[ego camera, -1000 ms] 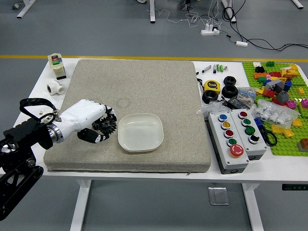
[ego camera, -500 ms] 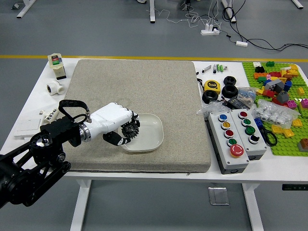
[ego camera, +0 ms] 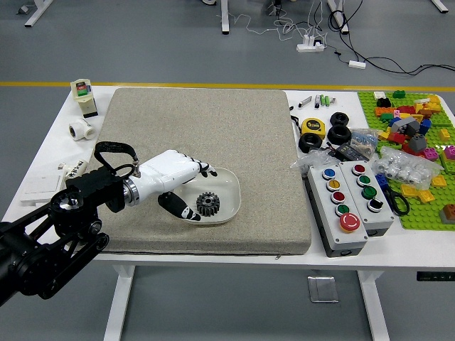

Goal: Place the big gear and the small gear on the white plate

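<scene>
The left robot hand (ego camera: pixel 168 175) is spread, thumb and fingers parted, pinching nothing; its tips reach over the white plate (ego camera: pixel 228 186). Just right of the thumb tip, a dark gear (ego camera: pixel 207 204) lies on the plate. Whether it is the big or small gear cannot be told. Treat it as rigid, probably light. Grasp across opposite teeth at the outer rim; the teeth should resist slipping. Avoid nudging the plate, which may slide.
</scene>
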